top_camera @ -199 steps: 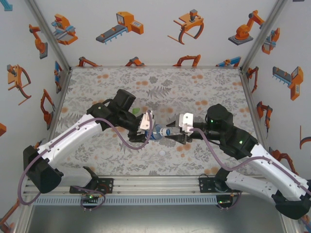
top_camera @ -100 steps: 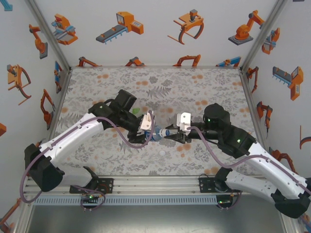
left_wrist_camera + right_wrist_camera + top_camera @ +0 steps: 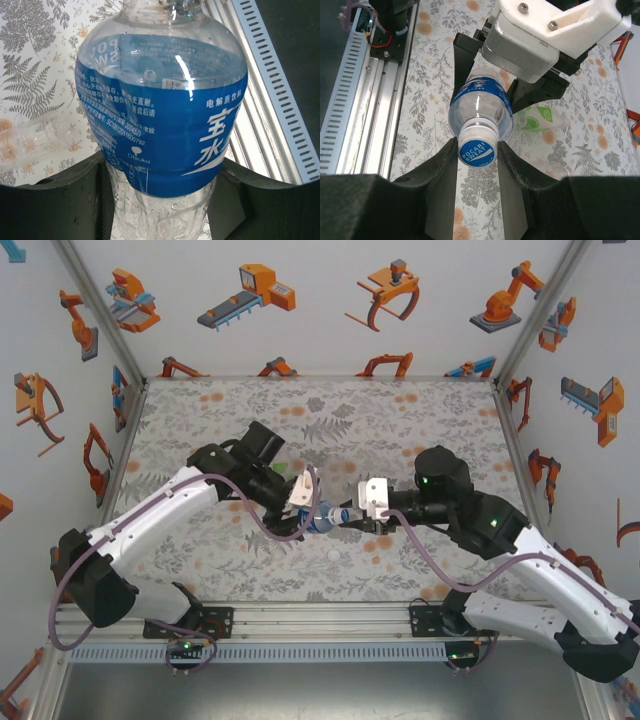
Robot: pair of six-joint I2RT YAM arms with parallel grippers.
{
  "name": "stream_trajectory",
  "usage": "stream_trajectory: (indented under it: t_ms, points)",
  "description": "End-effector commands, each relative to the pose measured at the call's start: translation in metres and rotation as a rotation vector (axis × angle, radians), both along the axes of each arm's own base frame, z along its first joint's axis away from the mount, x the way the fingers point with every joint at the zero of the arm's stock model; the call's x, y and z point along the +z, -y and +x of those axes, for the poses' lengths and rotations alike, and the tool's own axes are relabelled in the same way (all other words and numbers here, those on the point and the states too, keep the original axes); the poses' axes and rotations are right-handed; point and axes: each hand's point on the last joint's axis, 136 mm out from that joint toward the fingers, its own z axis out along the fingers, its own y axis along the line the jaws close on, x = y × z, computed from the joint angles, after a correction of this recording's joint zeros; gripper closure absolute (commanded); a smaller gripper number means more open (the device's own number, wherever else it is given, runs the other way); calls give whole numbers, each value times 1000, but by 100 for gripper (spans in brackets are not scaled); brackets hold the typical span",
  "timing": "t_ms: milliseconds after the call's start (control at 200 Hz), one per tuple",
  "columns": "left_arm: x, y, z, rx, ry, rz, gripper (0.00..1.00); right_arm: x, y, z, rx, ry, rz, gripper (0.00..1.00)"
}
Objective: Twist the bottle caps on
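The blue-labelled bottle [image 3: 324, 515] hangs tilted above the mat between my two grippers. My left gripper [image 3: 160, 169] is shut on its clear lower body [image 3: 165, 120], one black finger on each side. A white cap with a blue printed top [image 3: 478, 150] sits on the bottle's neck, and my right gripper [image 3: 478, 151] is shut on that cap, both pads against its rim. On the mat just in front of the bottle lies a loose white cap [image 3: 333, 556]. A green-tinted bottle [image 3: 538, 118] lies on the mat behind the held one. A plain clear bottle [image 3: 34, 141] lies there too.
The floral mat [image 3: 420, 420] covers the table, with white printed walls on three sides. An aluminium rail [image 3: 320, 625] carrying the arm bases runs along the near edge.
My right gripper has narrowed onto the cap and its arm has shifted slightly left and turned. The left gripper and the bottle have hardly moved.
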Motion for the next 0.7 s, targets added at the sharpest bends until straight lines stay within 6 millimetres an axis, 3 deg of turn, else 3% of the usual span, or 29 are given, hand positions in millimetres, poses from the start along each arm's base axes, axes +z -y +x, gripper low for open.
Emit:
stream_trajectory:
  t_ms: [0, 115, 285, 396, 696]
  points:
    - [15, 4, -11, -64, -21, -58, 100, 6, -5, -8, 63, 16, 0, 100]
    - [11, 4, -3, -21, -5, -21, 100, 5, -7, 1, -27, -108, 9, 100]
    - [8, 5, 18, 81, 88, -10, 100, -1, -7, 44, -376, -437, 85, 100]
    - [9, 7, 30, 139, 149, -32, 100, -18, 3, 70, -630, -691, 141, 100]
    - [22, 12, 46, 229, 219, -124, 100, -68, 10, 96, -979, -1309, 368, 100]
